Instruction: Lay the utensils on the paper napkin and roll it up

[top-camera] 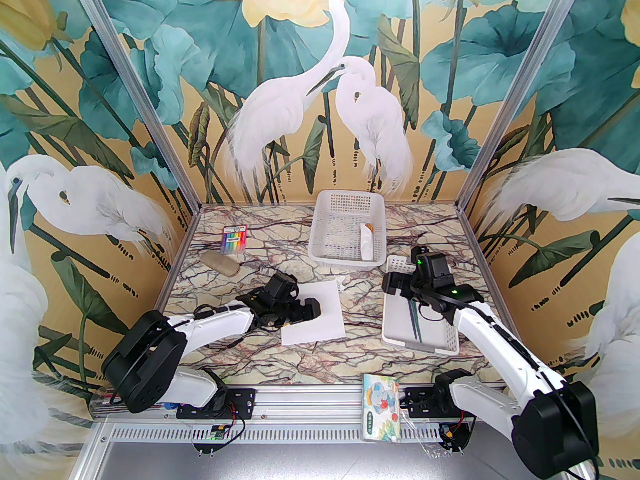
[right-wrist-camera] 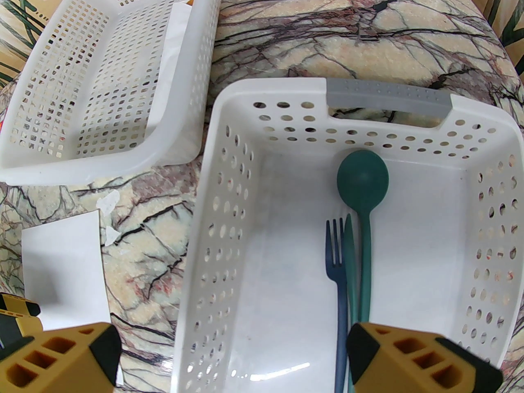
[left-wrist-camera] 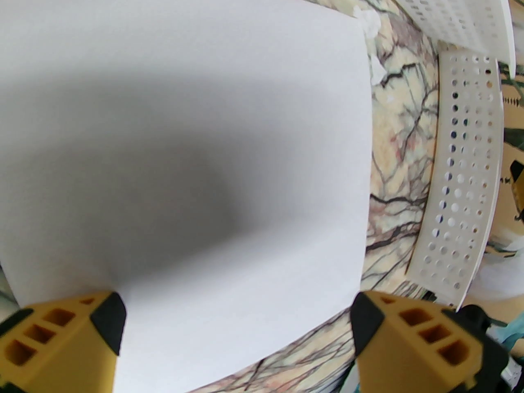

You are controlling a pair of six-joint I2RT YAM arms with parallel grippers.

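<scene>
The paper napkin lies flat in the middle of the table, and its corner shows in the right wrist view. My left gripper hovers open over the napkin's left part, with nothing between its yellow fingers. The utensils lie side by side on the floor of the right-hand white basket: a dark fork and a teal round-bowled spoon, with a slim teal piece between them. My right gripper hangs open above that basket, holding nothing.
A larger white basket at the back holds a white paper-wrapped utensil. A marker pack and a beige lump sit at the back left. A cartoon tissue pack rests at the near edge.
</scene>
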